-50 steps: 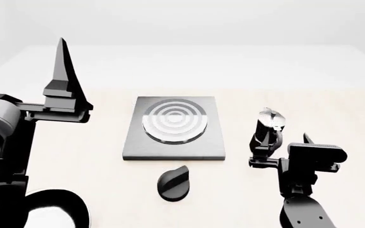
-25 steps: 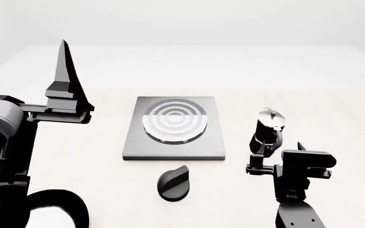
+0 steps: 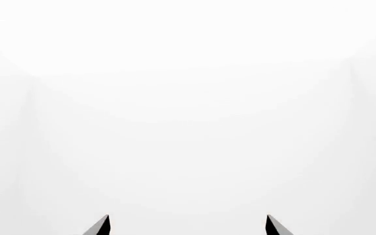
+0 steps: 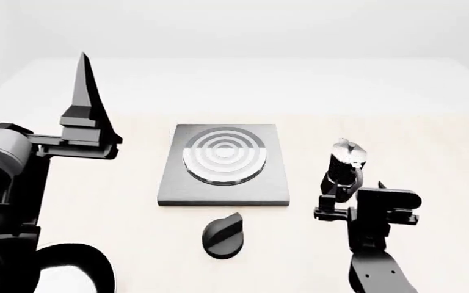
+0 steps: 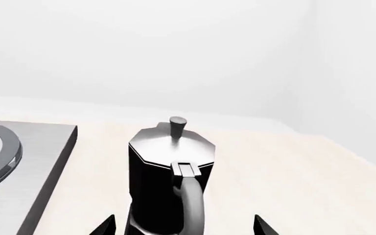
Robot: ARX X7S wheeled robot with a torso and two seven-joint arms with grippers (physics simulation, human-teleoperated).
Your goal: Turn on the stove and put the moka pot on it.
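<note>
The stove (image 4: pixel 222 183) is a flat grey square plate with a ringed round burner (image 4: pixel 224 154), and its separate black knob (image 4: pixel 222 234) lies in front of it. To its right stands the black moka pot (image 4: pixel 344 168) with a silver lid, upright on the table. My right gripper (image 4: pixel 351 191) is just in front of the pot, open. In the right wrist view the moka pot (image 5: pixel 168 161) fills the middle with its handle facing me, between the spread tips of the right gripper (image 5: pixel 184 225), which touch nothing. The stove's edge (image 5: pixel 37 161) shows beside it. My left gripper (image 4: pixel 31 58) is raised at the left, open and empty; the left gripper (image 3: pixel 188 225) faces only white.
A round glossy black shape (image 4: pixel 88 265) sits at the lower left, partly behind my left arm. The pale table top (image 4: pixel 430 146) runs wide to the right and behind the stove, ending at a white wall.
My right gripper has shifted left and closed in on the moka pot's handle side. The pot, stove and knob have not moved; the left arm barely shifted.
</note>
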